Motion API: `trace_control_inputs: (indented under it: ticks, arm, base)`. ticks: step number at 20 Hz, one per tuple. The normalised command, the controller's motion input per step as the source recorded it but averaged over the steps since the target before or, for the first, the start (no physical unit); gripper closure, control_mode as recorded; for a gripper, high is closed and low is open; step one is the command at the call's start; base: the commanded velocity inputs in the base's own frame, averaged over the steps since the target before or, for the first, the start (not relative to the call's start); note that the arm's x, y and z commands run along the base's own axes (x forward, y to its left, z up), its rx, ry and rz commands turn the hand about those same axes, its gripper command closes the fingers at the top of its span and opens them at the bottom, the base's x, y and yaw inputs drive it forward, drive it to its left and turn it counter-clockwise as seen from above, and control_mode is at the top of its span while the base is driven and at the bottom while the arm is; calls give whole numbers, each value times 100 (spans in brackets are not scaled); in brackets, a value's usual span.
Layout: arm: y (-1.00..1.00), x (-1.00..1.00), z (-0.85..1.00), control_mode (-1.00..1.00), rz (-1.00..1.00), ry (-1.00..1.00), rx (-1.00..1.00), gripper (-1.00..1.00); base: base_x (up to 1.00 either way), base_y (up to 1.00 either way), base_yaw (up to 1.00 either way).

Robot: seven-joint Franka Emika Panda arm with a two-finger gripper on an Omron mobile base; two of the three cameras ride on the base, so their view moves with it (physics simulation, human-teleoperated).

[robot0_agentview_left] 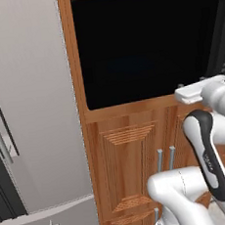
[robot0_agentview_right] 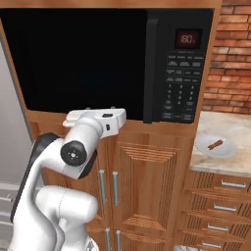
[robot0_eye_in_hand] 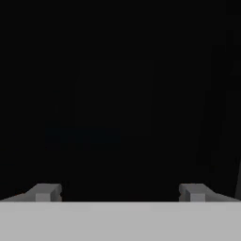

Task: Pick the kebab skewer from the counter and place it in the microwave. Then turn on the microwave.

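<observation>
in the left base view the arm (robot0_agentview_left: pixel 208 158) rises at lower right and its hand sits at the right edge, level with the bottom of the dark microwave (robot0_agentview_left: pixel 147 47) door. in the right base view the skewer (robot0_agentview_right: pixel 215 144) lies on a plate (robot0_agentview_right: pixel 206 148) on the counter (robot0_agentview_right: pixel 235 130) at right, well apart from the hand, so picking it up is not yet done. in the hand view the gripper (robot0_eye_in_hand: pixel 118 192) is spread wide, its fingertips (robot0_eye_in_hand: pixel 44 192) at the bottom corners, holding nothing, facing black glass.
</observation>
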Motion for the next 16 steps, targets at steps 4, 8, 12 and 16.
trace_control_inputs:
  ticks: [4, 8, 12, 16]
  arm:
    - [-27, 0, 31, -100, 0, -20, 0, -100]
    - [-30, 0, 36, -100, 0, -8, 0, -100]
    - [-33, 0, 33, -100, 0, 0, 2, -100]
    - [-21, 4, 26, -100, 0, 0, 0, -100]
  base:
    - [0, 0, 0]
    - [0, 0, 0]
    - [0, 0, 0]
    - [0, 0, 0]
